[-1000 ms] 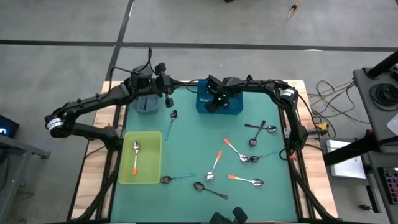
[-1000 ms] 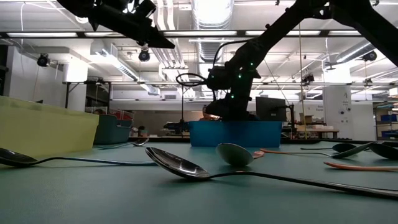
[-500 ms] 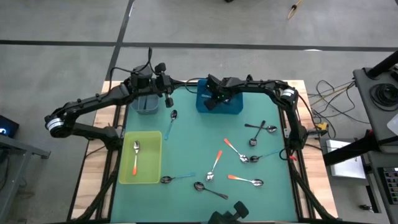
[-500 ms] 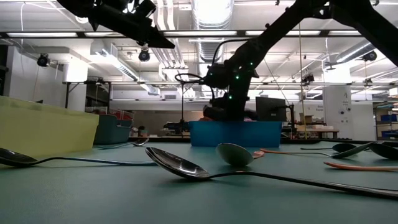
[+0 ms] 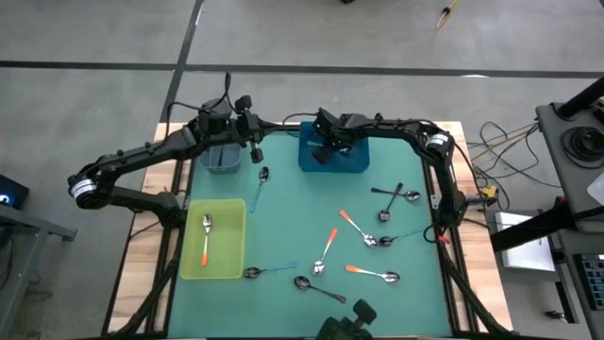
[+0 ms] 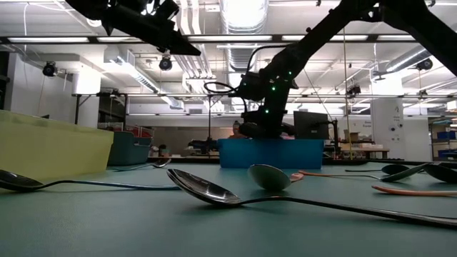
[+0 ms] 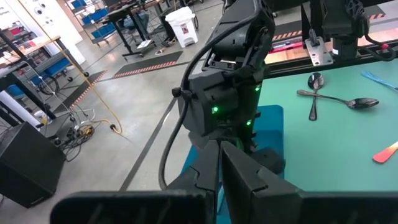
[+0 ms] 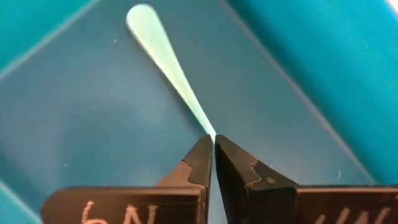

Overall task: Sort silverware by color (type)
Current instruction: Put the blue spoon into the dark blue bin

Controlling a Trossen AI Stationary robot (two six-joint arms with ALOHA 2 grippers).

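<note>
Right gripper [image 8: 213, 146] over blue bin [image 5: 357, 162], jaws pinching light blue spoon handle [image 8: 163, 61]; left gripper [image 5: 256, 151] jaws pressed together

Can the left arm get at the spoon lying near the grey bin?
Probably yes. The left gripper, shut and empty, hovers high up and a little to the side of that spoon, which lies alone on bare mat. The right gripper is over the blue bin, out of the way.
</note>
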